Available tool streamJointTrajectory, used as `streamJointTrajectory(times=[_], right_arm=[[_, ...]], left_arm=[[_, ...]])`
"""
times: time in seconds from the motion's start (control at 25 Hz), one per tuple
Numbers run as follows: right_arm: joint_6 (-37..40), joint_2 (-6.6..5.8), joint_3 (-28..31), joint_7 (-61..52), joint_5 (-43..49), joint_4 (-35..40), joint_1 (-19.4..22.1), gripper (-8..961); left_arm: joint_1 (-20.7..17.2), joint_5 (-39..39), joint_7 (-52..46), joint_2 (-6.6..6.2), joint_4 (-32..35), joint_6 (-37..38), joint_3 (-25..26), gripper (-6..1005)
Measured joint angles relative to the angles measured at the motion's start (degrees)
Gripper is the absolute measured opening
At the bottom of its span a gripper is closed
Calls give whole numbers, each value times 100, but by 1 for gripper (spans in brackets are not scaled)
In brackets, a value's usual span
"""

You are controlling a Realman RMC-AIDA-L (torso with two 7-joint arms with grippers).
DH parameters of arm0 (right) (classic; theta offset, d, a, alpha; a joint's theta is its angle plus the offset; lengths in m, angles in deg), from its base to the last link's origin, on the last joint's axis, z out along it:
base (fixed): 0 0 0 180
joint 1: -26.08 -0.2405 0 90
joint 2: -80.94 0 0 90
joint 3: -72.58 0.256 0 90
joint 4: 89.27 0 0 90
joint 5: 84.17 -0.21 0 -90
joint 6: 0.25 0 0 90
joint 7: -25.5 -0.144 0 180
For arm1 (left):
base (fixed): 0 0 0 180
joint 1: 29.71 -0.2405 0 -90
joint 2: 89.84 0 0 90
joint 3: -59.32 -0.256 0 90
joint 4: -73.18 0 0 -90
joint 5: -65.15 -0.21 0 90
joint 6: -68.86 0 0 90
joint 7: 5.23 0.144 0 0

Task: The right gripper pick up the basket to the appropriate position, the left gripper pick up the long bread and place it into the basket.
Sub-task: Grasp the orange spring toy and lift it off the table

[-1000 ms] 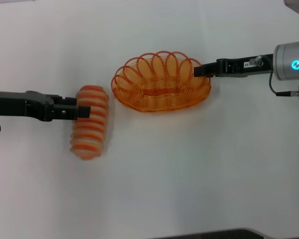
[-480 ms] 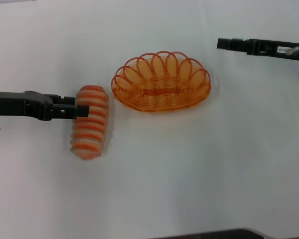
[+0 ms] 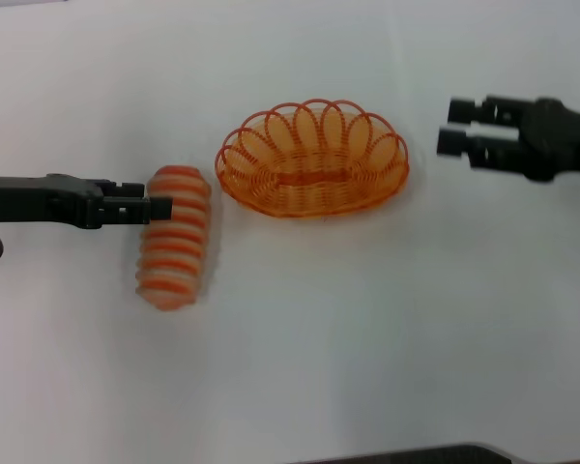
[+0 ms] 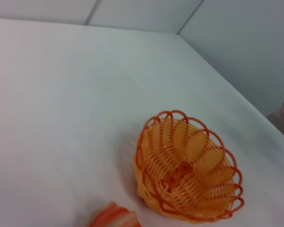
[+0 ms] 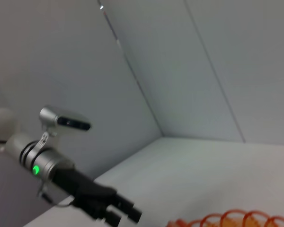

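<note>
The orange wire basket (image 3: 312, 159) sits on the white table and is held by nothing. It also shows in the left wrist view (image 4: 189, 179), and its rim shows in the right wrist view (image 5: 227, 220). The striped long bread (image 3: 174, 251) lies left of the basket; its end shows in the left wrist view (image 4: 114, 218). My left gripper (image 3: 159, 208) is at the bread's upper left side, and in the right wrist view (image 5: 122, 215) it is open. My right gripper (image 3: 454, 126) is open and empty, apart from the basket on its left.
The white table (image 3: 367, 338) lies bare in front of the basket and bread. Grey walls (image 4: 236, 42) stand behind the table's far edges.
My right gripper has left the basket's right rim, pulled back to the right and turned, now open. The left gripper shifted slightly along the bread. Basket and bread have not moved.
</note>
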Motion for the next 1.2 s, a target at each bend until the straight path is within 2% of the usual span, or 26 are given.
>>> streamJointTrajectory(times=[0.2, 0.4, 0.56, 0.68, 0.8, 0.88, 1.0, 1.2], right_arm=[[143, -10, 191, 136, 162, 20, 194, 676], [4, 49, 420, 307, 171, -23, 223, 676], [-97, 77, 416, 352, 178, -23, 184, 676], [-158, 89, 405, 370, 179, -23, 138, 676], [-195, 91, 413, 403, 178, -21, 127, 676], [-230, 100, 418, 441, 171, -22, 123, 676], [-266, 110, 424, 468, 160, -21, 108, 676], [-267, 116, 426, 478, 161, -23, 78, 676]], left_arm=[[-31, 59, -180, 42, 139, -83, 82, 642], [-47, -16, -1203, 255, 1099, -63, -220, 636], [-167, -400, -2539, 452, 2423, -76, -1318, 630], [-181, -830, -3619, 508, 3252, 32, -2283, 626], [-102, -1134, -4552, 531, 3684, 83, -3115, 622], [-75, -1194, -4736, 537, 3687, 29, -3323, 620], [66, -1341, -5137, 556, 3322, -337, -3915, 616], [177, -1423, -5403, 558, 2886, -704, -4279, 609]])
